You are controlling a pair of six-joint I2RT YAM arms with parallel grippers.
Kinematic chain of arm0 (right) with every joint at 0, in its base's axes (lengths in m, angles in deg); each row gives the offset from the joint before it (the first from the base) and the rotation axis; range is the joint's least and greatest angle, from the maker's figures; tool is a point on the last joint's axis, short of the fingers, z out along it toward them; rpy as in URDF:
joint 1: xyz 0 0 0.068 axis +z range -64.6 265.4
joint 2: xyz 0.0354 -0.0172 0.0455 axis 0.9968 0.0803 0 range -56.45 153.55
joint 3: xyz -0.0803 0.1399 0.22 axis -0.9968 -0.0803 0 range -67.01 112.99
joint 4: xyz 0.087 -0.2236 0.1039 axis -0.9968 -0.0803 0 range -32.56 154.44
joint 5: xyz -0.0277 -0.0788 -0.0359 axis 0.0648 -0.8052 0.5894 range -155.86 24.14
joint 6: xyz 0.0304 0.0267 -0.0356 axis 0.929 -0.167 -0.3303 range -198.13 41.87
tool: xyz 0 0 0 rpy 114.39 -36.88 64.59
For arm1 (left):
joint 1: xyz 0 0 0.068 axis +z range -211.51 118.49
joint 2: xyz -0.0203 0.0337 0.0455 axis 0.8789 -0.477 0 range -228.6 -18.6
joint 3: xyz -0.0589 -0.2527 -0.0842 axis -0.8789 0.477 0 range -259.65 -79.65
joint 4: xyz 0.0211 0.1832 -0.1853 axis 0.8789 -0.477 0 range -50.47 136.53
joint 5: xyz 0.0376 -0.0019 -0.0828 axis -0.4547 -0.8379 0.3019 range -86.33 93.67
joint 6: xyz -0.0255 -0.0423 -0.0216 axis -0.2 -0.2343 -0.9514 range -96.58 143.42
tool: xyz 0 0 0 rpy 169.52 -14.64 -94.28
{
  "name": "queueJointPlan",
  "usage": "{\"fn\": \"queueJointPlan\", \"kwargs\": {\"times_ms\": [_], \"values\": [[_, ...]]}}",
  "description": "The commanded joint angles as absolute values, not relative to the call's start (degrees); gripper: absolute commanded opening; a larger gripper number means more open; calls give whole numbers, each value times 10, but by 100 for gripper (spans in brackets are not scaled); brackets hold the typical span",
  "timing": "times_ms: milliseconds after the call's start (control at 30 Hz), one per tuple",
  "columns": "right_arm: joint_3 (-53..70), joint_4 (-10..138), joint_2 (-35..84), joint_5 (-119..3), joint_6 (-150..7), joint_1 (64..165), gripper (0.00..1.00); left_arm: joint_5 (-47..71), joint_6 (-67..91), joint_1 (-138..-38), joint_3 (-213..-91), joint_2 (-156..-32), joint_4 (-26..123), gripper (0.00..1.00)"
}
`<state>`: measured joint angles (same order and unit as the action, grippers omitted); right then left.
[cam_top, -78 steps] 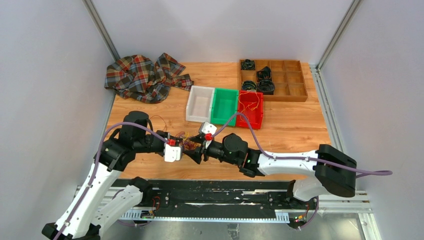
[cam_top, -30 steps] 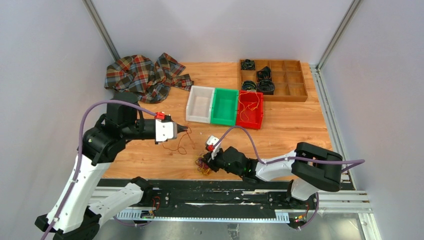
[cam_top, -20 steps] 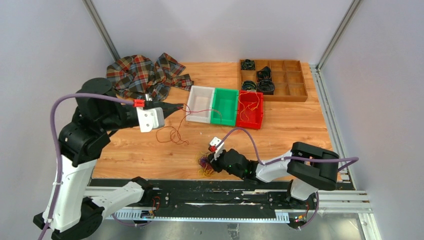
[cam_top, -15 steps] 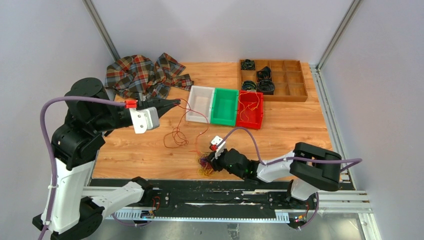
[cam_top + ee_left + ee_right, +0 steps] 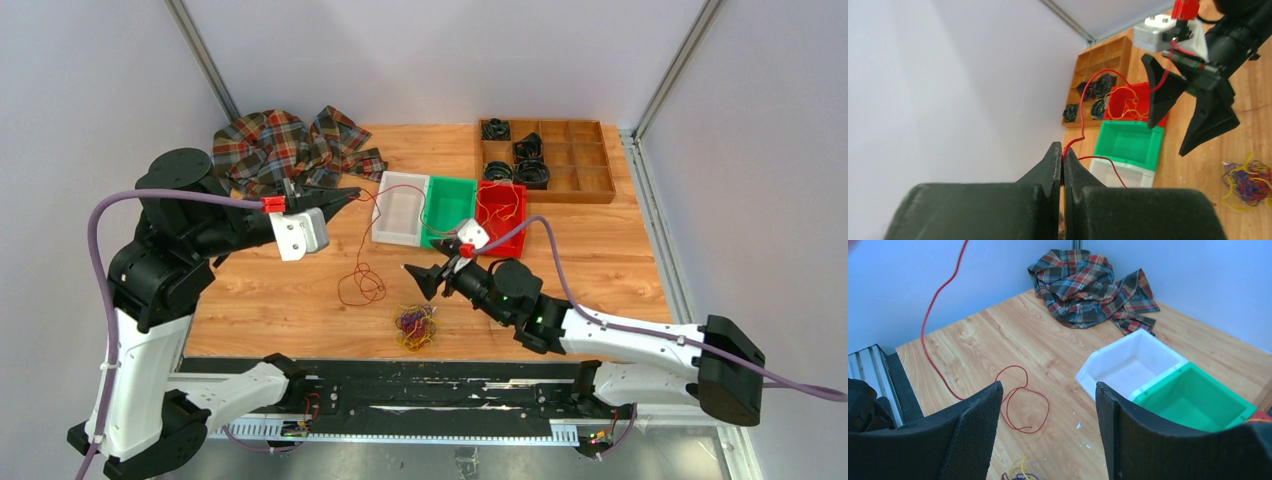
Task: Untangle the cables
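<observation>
From where I stand, the left gripper [image 5: 1062, 151] is raised off the wooden table [image 5: 600, 262], its jaws shut tight on a thin red wire [image 5: 1082, 117]. One end of that wire drops to a loose loop on the boards. The rest arcs over a white plastic bin [image 5: 400, 208] and comes down close by the right gripper [image 5: 419, 281]; I cannot tell whether it touches a finger there. The right gripper hovers in front of a green plastic bin [image 5: 447, 210] with its jaws spread wide, nothing between them. A small tangle of yellow and purple wires [image 5: 415, 327] lies on the table near the front edge, just below the right gripper and apart from the red loop. More yellow-orange wires [image 5: 503, 205] sit in a red plastic bin [image 5: 497, 238].
</observation>
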<state>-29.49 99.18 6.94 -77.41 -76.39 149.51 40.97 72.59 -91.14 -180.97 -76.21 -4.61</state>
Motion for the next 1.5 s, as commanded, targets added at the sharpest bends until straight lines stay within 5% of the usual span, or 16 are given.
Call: {"fn": "queueJointPlan", "kwargs": {"times_ms": [0, 433, 1033, 1133, 1300, 1467], "values": [[-259, 931, 63, -706, -800, 1476, 68, 352, 768, -916, -1830, -760, -23, 0], [-171, 981, 234, -594, -782, 1476, 71, 268, 798, -916, -1851, -775, 165, 0], [-12, 926, 500, -613, -845, 1476, 69, 263, 818, -916, -1877, -767, 148, 0], [1, 928, 522, -615, -847, 1476, 54, 259, 818, -916, -1874, -762, 139, 0], [17, 947, 491, -637, -840, 1458, 4, 254, 819, -916, -1850, -740, 116, 0], [13, 969, 420, -627, -807, 1413, 1, 247, 820, -916, -1821, -720, 108, 1]]}}
